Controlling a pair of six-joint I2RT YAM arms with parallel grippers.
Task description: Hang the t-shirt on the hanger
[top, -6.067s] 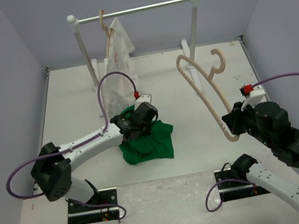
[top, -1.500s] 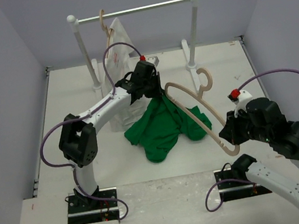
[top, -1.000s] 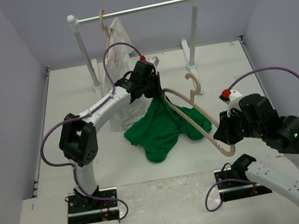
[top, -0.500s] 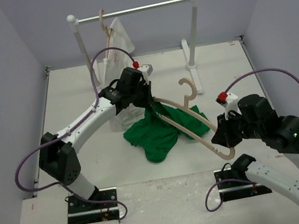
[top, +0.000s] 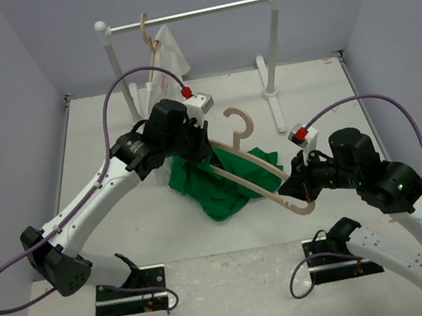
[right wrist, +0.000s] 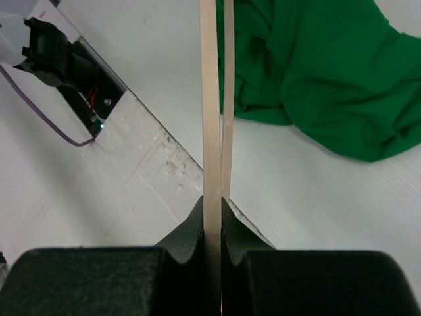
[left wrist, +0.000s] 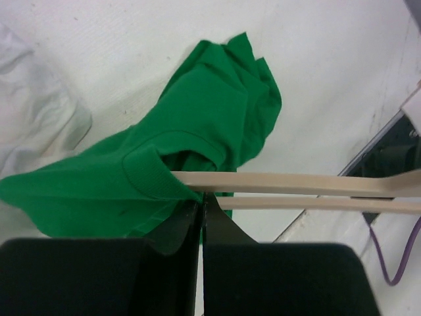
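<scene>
Sprawling on the table (top: 324, 106), green t-shirt (left wrist: 197, 131) is bunching up w/ one edge lifted. hanger (right wrist: 210, 99) is hovering over it, one arm running into the cloth. left gripper (left wrist: 200, 210) is pinching shirt fabric tight; right gripper (right wrist: 214, 210) is clamping hanger's other arm end.

- Plain solid green for the t-shirt (left wrist: 197, 125) (no print showing).
- Light tan wood grain for the hanger (left wrist: 296, 184).
- White for the garment (top: 170, 55) hanging far left.
- Off-white for the table (top: 102, 136).
</scene>
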